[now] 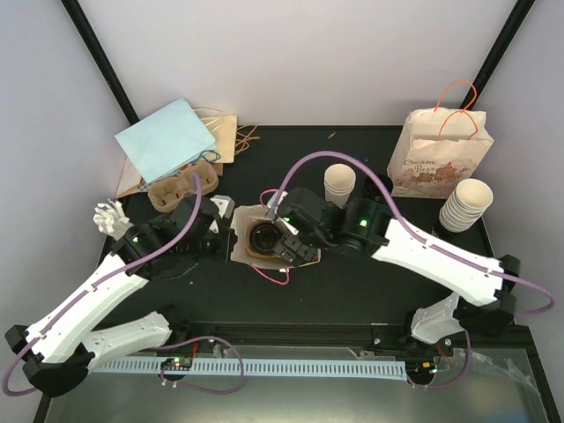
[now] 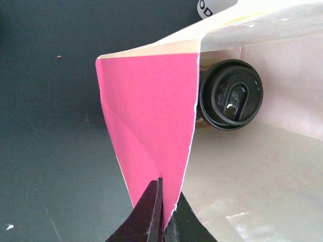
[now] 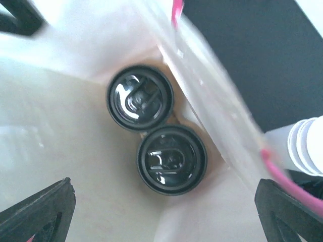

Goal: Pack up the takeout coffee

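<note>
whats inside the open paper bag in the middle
Two black-lidded cups stand side by side at the bottom of the bag. Their bodies and contents are covered from above.

You are seeing "Cream" printed across the front of the printed paper bag [image 1: 441, 154], with the smaller words below blurring out. A white object [image 2: 214, 6] is showing you the letters "OD".

Pink-faced, cream-lined bag [image 2: 151, 126], black cup lids [image 3: 140, 97], dark grey table [image 2: 45, 101]
</note>
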Tool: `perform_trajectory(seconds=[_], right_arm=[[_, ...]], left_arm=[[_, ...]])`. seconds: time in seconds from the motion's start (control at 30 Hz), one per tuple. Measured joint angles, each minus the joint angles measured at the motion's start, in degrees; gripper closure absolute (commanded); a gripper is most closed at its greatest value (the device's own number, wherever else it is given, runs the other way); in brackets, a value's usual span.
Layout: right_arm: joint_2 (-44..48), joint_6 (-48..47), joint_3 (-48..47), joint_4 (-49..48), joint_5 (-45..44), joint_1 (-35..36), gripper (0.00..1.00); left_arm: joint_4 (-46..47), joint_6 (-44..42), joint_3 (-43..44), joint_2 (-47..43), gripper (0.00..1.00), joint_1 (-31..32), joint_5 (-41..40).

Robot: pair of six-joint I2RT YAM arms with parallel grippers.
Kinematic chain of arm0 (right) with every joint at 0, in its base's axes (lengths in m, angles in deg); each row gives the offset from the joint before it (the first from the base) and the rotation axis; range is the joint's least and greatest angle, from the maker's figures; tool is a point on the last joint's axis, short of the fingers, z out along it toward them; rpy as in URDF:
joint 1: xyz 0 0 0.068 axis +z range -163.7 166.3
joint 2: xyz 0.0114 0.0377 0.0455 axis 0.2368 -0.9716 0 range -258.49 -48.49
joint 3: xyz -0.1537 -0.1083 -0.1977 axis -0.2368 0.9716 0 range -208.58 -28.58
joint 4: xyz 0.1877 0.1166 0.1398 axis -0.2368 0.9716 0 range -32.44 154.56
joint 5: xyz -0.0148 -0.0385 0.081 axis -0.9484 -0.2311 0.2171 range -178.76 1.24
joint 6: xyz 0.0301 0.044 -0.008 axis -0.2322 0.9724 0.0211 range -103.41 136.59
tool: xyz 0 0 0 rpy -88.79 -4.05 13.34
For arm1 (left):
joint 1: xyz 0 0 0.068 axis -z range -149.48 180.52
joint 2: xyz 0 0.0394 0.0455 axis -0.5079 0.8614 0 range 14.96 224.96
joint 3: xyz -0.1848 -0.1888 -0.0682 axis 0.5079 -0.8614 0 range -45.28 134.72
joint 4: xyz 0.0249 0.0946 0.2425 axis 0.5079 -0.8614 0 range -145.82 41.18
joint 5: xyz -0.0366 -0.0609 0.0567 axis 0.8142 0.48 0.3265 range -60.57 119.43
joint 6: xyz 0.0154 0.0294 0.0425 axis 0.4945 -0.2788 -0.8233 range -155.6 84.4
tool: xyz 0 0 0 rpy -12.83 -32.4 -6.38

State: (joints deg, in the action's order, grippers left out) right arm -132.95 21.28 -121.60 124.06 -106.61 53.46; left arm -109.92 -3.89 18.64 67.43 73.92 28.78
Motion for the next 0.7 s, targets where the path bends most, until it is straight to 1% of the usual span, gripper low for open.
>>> perform_trajectory(seconds=[0.23, 0.4, 0.57, 0.7], right_arm=[[7.6, 1.7, 0.0, -5.7, 4.6, 0.0, 0.0], [13.7, 3.8, 1.6, -10.1, 4.5, 0.0, 0.0], [23.3, 6.0, 8.4, -13.2, 2.7, 0.0, 0.0], [27.0, 7.9, 13.1, -13.7, 0.7, 0.0, 0.0]], left_arm=[[2.1, 0.9, -1.5, -0.7, 0.98, 2.1, -2.8], [5.1, 1.4, -5.6, -4.2, 0.99, 3.4, -3.2], [10.8, 1.5, -13.3, -9.6, 0.99, 4.3, 0.2], [13.6, 2.1, -18.1, -12.5, 0.98, 5.4, 3.8]])
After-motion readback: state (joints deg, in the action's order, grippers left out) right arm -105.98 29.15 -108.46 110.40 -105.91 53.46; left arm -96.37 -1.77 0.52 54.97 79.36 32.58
